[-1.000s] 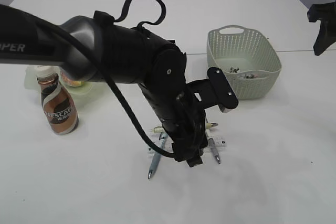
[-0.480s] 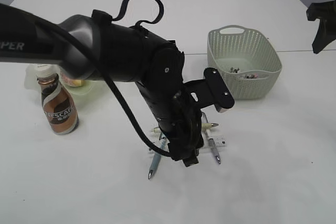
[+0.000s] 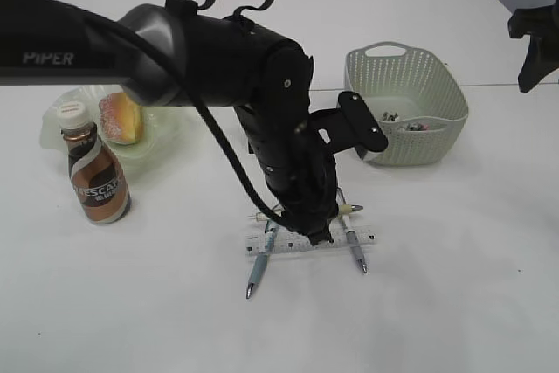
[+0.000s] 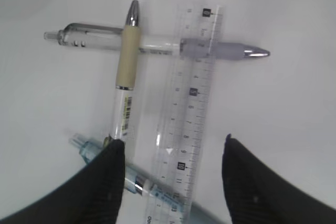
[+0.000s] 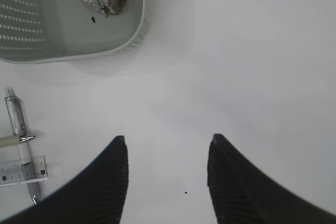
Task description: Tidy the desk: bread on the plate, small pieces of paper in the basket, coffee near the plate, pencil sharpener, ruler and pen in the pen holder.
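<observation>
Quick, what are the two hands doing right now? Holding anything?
Left hand: open, empty, over the ruler and pens.
Right hand: open, empty, over bare table.

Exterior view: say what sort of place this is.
Probably a lab desk staged for a tidying trial: a plain white table holding pens, a clear ruler, a coffee bottle and a basket, worked by robot arms.

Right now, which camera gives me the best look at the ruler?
The left wrist view: the clear ruler fills the frame between the open jaws, lying over two pens. The exterior view shows it partly hidden under the left arm. The right wrist view catches only one end at the frame's edge.
</observation>
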